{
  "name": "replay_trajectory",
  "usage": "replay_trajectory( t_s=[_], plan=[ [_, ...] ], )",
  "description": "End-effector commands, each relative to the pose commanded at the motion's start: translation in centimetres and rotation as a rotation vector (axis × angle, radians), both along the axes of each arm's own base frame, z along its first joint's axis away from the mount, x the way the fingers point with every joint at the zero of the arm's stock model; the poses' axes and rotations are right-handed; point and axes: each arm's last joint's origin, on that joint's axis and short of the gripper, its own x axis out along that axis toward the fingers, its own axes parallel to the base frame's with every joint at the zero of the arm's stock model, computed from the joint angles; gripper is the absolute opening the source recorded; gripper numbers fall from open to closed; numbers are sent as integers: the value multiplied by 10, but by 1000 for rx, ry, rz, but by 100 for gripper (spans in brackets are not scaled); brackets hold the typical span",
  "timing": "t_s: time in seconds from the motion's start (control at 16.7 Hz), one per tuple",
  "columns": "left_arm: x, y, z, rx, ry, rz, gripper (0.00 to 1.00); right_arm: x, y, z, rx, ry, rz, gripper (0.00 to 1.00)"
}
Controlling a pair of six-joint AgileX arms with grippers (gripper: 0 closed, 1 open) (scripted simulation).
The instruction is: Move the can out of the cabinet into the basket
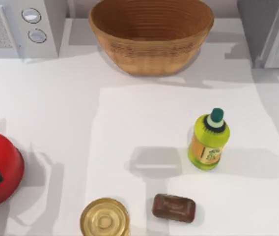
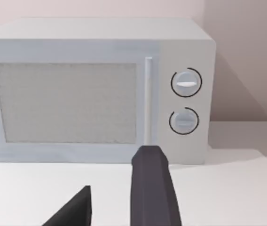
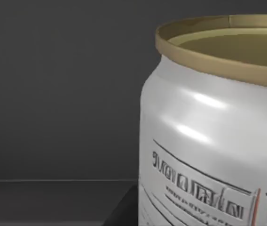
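The can (image 3: 208, 141), silver with printed label lines and a gold rim, stands upright inside the dark grey cabinet (image 3: 53, 94), very close in the right wrist view. My right gripper (image 3: 121, 212) shows as a dark edge right beside the can's lower side. From above, the cabinet (image 1: 269, 34) sits at the back right with its pale door swung out. The wicker basket (image 1: 152, 37) stands at the back centre. My left gripper (image 2: 110, 207) is parked open at the left, facing the microwave.
A white microwave (image 1: 19, 29) with two knobs is at the back left. A green bottle (image 1: 209, 140) stands right of centre. A gold tin (image 1: 104, 218) and a brown bar (image 1: 174, 208) lie near the front edge. A red bowl-like object (image 1: 2, 172) sits at the far left.
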Motion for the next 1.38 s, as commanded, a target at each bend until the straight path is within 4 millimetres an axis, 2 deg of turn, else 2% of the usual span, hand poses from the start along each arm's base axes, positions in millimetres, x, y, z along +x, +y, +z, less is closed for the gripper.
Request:
replay_trajectory(
  t_s=[0.12, 0.18, 0.48, 0.6, 0.78, 0.9, 1.02, 1.14, 1.38],
  plan=[
    [0, 0, 0, 0, 0, 0, 100, -23, -1, 3, 0, 4, -1, 0],
    [0, 0, 0, 0, 0, 0, 100, -28, -2, 4, -1, 6, -1, 0],
    [0, 0, 0, 0, 0, 0, 100, -27, -2, 2, 0, 11, -4, 0],
    [0, 0, 0, 0, 0, 0, 100, -35, -4, 3, 0, -11, -2, 0],
    [0, 0, 0, 0, 0, 0, 100, -65, -11, 1, -5, -85, 9, 0],
    [0, 0, 0, 0, 0, 0, 100, -90, -16, -9, -12, -133, 20, 0],
    [0, 0, 0, 0, 0, 0, 100, -113, -21, -30, -23, -162, 32, 0],
    [0, 0, 0, 0, 0, 0, 100, -130, -24, -64, -34, -167, 43, 0],
    [0, 0, 0, 0, 0, 0, 100, -147, -30, -161, -47, -131, 56, 0]
  ],
)
